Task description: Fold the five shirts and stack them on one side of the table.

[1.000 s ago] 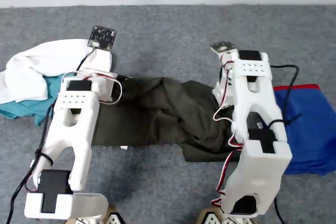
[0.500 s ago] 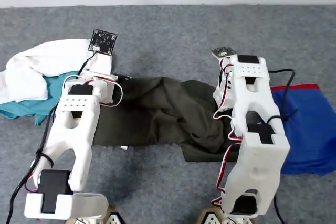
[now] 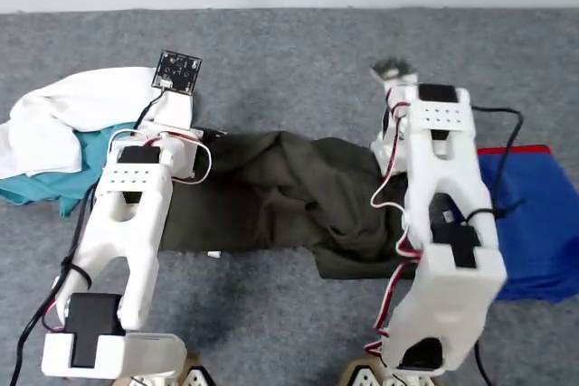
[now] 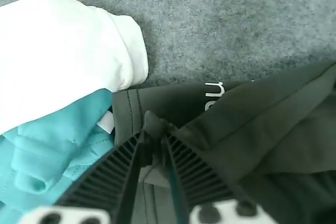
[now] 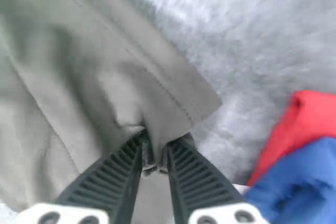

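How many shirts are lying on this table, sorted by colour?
white shirt: 1
teal shirt: 1
dark green shirt: 1
blue shirt: 1
red shirt, just an edge showing beside the blue one: 1
Total: 5

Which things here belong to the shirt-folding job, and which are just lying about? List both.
Job: dark green shirt, pinched by left gripper and right gripper; white shirt; teal shirt; blue shirt; red shirt at the blue one's edge.
Just there: grey table cover.
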Controlling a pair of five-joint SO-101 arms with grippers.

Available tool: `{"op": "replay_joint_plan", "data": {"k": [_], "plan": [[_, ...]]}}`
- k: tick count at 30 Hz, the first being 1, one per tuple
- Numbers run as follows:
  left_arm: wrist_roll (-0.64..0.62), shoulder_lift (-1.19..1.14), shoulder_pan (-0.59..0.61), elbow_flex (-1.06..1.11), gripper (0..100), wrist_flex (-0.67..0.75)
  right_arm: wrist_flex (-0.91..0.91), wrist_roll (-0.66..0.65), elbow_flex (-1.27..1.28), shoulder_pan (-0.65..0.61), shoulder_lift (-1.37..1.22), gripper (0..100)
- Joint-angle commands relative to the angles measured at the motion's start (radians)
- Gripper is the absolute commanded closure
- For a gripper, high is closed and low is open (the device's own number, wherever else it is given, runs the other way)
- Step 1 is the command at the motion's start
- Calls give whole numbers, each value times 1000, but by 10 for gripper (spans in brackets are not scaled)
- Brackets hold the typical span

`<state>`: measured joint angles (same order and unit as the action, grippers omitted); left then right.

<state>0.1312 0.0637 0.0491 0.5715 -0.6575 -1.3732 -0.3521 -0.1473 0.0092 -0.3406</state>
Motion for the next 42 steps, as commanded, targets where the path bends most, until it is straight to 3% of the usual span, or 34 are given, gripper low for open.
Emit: {"op": "replay_joint_plan", "data": {"k": [1,9,18,24,29,34,42], "plan": [[-8,17,-8,-21,987,14,68,5,-35,4,150,988],[-9,17,-8,-117,987,-3,252,6,-35,2,226,988],[-9,17,-5,-142,987,-89,-28,5,92,1,245,988],[-9,20,-6,-147,987,-106,-265,-40,71,-84,486,988],[-9,146,-17,-248,987,-384,-412,-37,72,-127,782,988],[-9,391,-18,-343,987,-643,-421,-38,72,-131,1075,989],[-5,753,-11,-358,987,-710,-407,-43,310,-76,1198,989]]}}
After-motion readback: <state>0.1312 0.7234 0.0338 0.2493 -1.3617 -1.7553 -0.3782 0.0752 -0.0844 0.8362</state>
